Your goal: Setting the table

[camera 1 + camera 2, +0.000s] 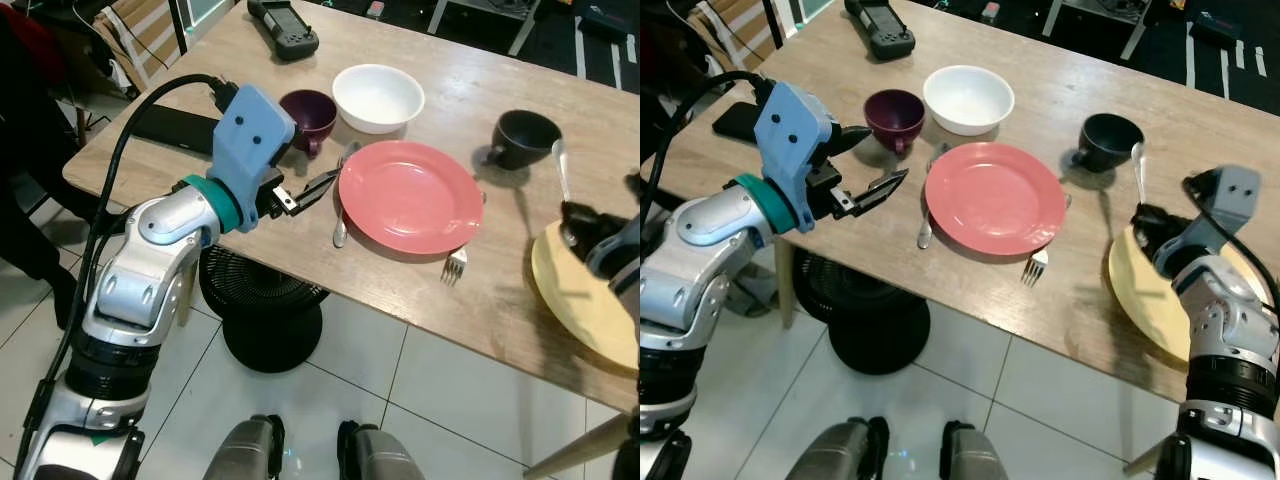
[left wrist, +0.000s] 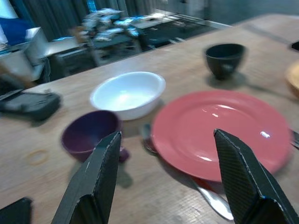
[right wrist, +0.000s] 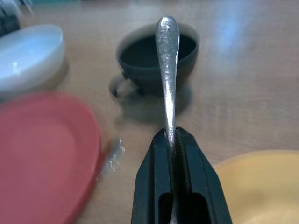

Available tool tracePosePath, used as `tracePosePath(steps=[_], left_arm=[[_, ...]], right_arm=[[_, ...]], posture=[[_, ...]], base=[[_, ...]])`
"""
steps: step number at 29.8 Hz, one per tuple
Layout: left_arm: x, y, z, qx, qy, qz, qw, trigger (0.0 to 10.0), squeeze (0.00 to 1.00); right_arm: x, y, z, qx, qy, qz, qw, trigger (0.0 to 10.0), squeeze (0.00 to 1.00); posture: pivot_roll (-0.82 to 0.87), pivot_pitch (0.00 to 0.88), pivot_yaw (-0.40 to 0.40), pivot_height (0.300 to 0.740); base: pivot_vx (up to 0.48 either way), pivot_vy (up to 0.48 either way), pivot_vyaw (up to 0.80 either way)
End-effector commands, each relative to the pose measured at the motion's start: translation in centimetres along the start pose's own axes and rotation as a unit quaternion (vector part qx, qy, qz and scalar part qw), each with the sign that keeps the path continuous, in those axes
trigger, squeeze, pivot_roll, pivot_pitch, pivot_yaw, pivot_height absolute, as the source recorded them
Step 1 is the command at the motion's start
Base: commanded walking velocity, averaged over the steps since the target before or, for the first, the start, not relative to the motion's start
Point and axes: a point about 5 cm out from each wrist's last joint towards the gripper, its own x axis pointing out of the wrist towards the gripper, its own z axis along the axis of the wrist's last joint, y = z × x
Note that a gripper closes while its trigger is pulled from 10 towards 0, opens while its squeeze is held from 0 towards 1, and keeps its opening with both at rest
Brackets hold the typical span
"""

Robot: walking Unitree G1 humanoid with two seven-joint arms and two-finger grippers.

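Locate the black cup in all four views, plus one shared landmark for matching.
Left eye view: black cup upper right, past the pink plate.
Right eye view: black cup right of centre, beyond the plate's far right edge.
Left wrist view: black cup upper right, behind the plate.
Right wrist view: black cup top centre, behind the silver utensil handle that the right gripper holds.
Shared landmark: the pink plate.
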Motion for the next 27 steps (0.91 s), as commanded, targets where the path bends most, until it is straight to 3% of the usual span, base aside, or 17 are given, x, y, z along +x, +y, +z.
tracePosePath(steps=[1,2,3,6,11,18,27], left_arm=[[0.5,0.3,0.1,-0.002,-0.001,0.025,1.000,10.0,0.00],[0.5,0.3,0.1,-0.002,-0.001,0.025,1.000,10.0,0.00],[0.8,0.3,0.1,-0.004,-0.002,0.037,0.999,10.0,0.00],[1.2,0.3,0.1,-0.006,-0.001,0.045,0.999,10.0,0.00],[1.4,0.2,0.0,-0.005,0.001,0.048,0.999,10.0,0.00],[2.2,0.1,-0.2,-0.008,0.003,0.060,0.998,10.0,0.00],[2.6,-0.1,-0.3,-0.010,-0.001,0.061,0.998,10.0,0.00]], right_arm=[[-0.9,0.8,1.4,0.010,-0.057,-0.014,0.998,1.1,0.00],[-0.9,0.8,1.4,0.010,-0.057,-0.014,0.998,1.1,0.00],[-1.6,1.7,2.3,0.017,-0.097,-0.024,0.995,10.0,0.00],[-2.8,2.4,3.0,0.027,-0.139,-0.045,0.989,10.0,0.00],[-3.6,2.5,3.0,0.030,-0.151,-0.061,0.986,10.0,0.00],[-6.1,3.2,2.8,0.036,-0.181,-0.102,0.977,10.0,0.00],[-6.8,5.3,1.5,-0.021,-0.114,-0.056,0.992,10.0,0.00]], posture=[[0.10,0.071,0.023,0.740],[0.10,0.071,0.023,0.740],[0.10,0.070,0.026,0.740],[0.08,0.068,0.030,0.740],[0.07,0.065,0.031,0.740],[0.04,0.056,0.033,0.740],[0.00,0.058,0.032,0.740]], base=[[0.000,0.000,0.00],[0.000,0.000,0.00],[0.000,0.000,0.00],[0.000,0.000,0.00],[0.000,0.000,0.00],[0.000,0.000,0.00],[0.000,0.000,0.00]])
